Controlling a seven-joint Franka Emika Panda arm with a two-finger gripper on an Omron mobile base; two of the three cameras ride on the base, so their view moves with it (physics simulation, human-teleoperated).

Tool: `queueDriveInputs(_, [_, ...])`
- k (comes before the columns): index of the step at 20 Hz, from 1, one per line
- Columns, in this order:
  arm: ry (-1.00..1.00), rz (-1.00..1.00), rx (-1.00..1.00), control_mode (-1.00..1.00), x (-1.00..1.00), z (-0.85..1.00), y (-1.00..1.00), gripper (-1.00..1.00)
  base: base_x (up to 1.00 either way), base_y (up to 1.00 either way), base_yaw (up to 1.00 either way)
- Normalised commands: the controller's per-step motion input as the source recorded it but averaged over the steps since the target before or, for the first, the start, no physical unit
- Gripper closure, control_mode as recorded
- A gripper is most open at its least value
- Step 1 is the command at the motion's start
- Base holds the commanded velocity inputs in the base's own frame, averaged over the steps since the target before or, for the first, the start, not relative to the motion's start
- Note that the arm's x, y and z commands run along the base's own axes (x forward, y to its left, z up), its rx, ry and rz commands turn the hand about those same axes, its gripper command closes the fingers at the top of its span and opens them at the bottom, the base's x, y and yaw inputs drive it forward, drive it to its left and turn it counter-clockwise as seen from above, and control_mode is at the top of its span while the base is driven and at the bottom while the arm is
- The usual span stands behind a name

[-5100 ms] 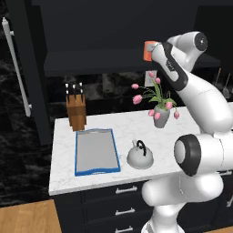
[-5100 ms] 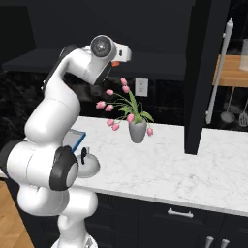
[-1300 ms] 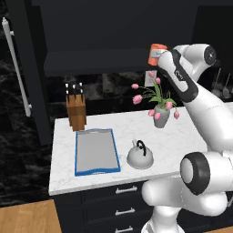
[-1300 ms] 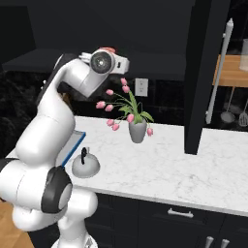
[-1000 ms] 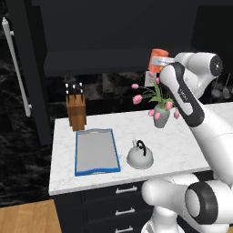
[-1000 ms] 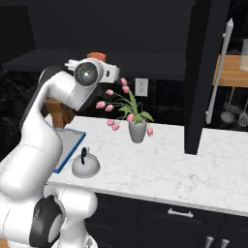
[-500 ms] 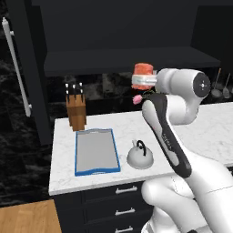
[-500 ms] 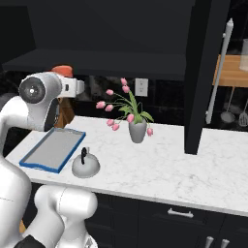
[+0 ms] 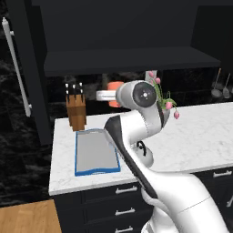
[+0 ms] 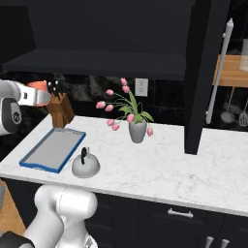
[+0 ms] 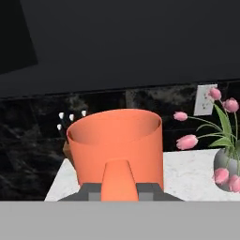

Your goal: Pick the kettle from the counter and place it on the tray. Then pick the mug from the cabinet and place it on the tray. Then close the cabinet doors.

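Above the tray (image 9: 94,153), the pincer (image 9: 107,95) grips the mug (image 9: 115,94).

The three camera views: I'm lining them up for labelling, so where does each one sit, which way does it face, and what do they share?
Left base view: behind the arm's left, looking forward and down at the counter, tray and knife block; the white arm rises from lower right.
Right base view: behind its right; the arm sits at the left edge, the kettle beside the tray.
Hand view: on the hand, looking along the gripper past the mug it holds.
Shared: mug, knife block, flower vase.
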Motion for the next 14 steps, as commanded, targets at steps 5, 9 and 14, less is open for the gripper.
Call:
queueDriveInputs(5, [0.0,-0.2,0.07,-1.0,-0.08,-0.51,0.47,1.0,0.0,0.0,0.0])
queueDriveInputs(9, [0.0,-0.22,0.12,-1.0,-0.01,-0.54,0.06,1.0,0.0,0.0,0.0])
queueDriveInputs(14, [0.0,-0.29,0.12,-1.0,0.03,-0.36,0.02,1.0,0.0,0.0,0.0])
